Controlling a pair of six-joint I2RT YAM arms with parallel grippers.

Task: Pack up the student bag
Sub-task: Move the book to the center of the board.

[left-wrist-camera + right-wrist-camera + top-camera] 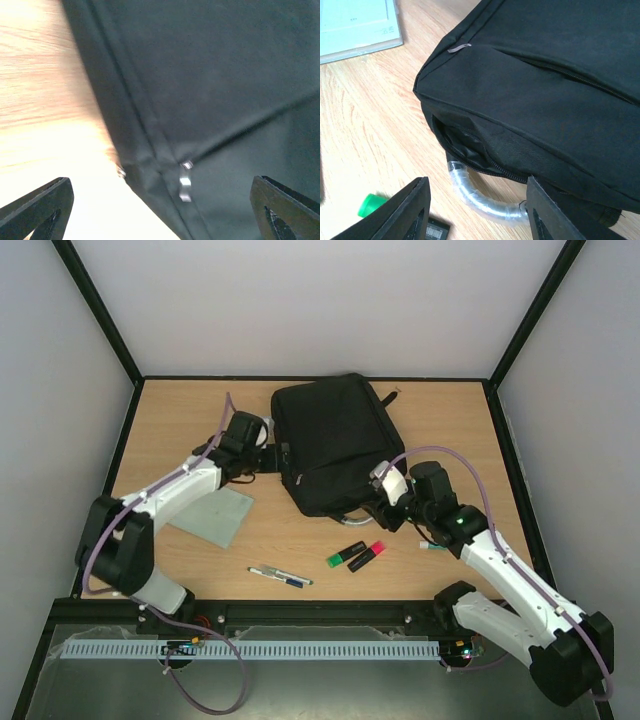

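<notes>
Gaping wide, left tool [160,182] frames student bag [210,75]; right tool [477,180] straddles handle [470,195].

A robotics lab test cell: plain white panels [320,300] in a black frame [100,312] wall in the wooden table [450,420] beyond and beside the left pincer [270,457] and right pincer [388,508]. Behind both pincers, a slotted cable duct [300,650] lines the arms' mounting rail [320,612].
</notes>
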